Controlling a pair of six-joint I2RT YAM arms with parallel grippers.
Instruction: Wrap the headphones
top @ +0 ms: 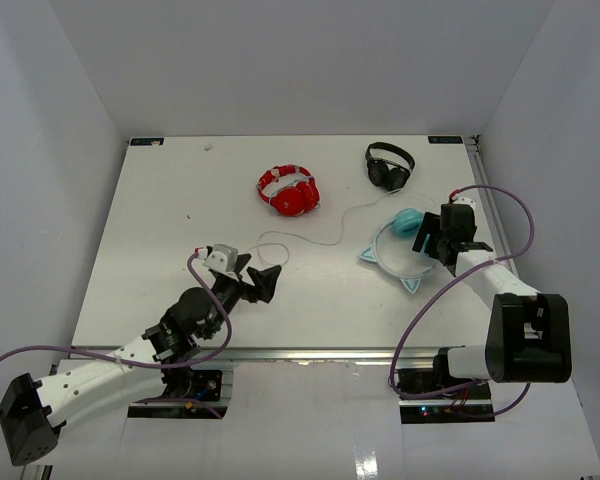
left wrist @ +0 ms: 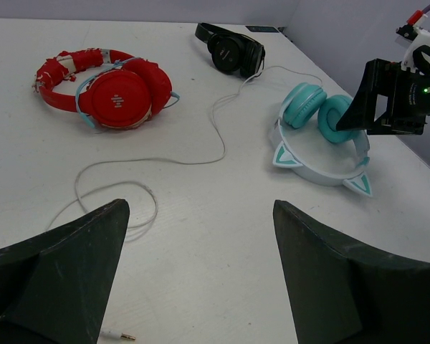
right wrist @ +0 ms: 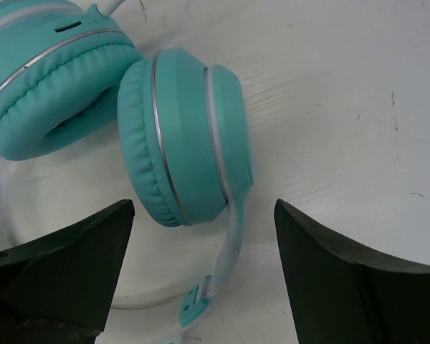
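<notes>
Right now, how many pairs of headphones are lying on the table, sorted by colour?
Red headphones: 1
Black headphones: 1
Teal headphones: 1
Total: 3

A white table (top: 180, 260) stands enclosed by plain pale grey walls (top: 280, 60), evenly lit.

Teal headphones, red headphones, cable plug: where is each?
teal headphones (left wrist: 304, 105), left wrist view, ear cup cushion
red headphones (left wrist: 122, 97), left wrist view, ear cup face
cable plug (left wrist: 119, 335), left wrist view, metal tip
</notes>
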